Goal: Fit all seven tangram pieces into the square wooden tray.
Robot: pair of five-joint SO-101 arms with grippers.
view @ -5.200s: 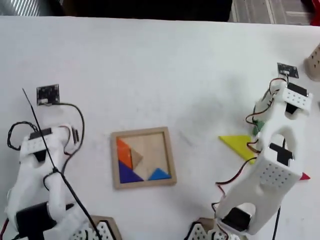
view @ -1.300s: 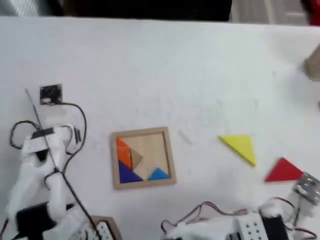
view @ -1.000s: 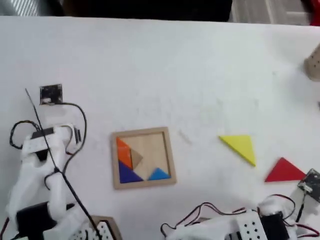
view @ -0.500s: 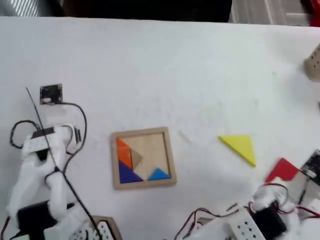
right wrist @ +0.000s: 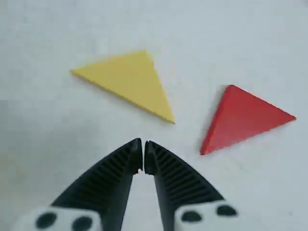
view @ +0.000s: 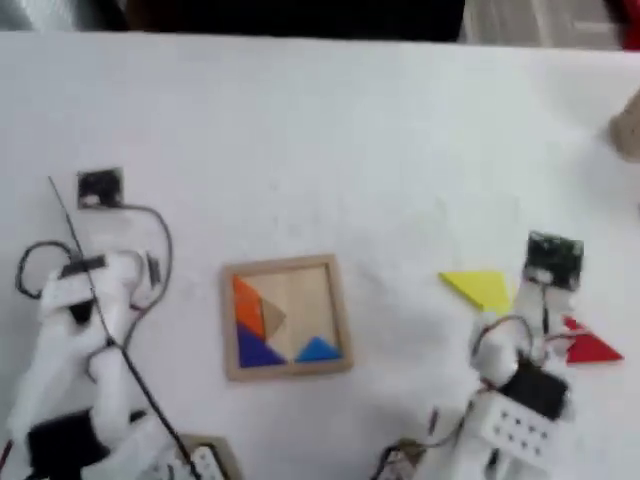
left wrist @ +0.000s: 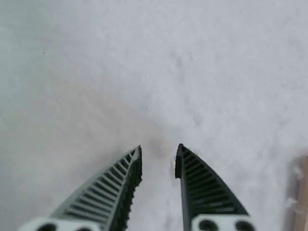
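Note:
The square wooden tray (view: 340, 315) lies at the table's middle front. In it lie an orange piece (view: 245, 303), a tan piece (view: 272, 317), a dark blue piece (view: 255, 350) and a light blue triangle (view: 318, 348). A yellow triangle (view: 480, 288) (right wrist: 127, 79) and a red triangle (view: 592, 346) (right wrist: 240, 118) rest on the table to the tray's right. My right gripper (right wrist: 143, 144) is shut and empty, low over the bare table between those two, touching neither. My left gripper (left wrist: 158, 155) hangs open over bare table left of the tray, nothing between its fingers.
A small black board (view: 98, 187) with a cable lies at the left, behind the left arm (view: 70, 330). A tan object (view: 627, 130) stands at the far right edge. The right arm (view: 515, 390) rises from the front edge. The tray's edge (left wrist: 304, 192) shows beside the left gripper.
The right arm has swung up from the front right edge and now stands between the yellow and red triangles. The left arm and the pieces have kept still.

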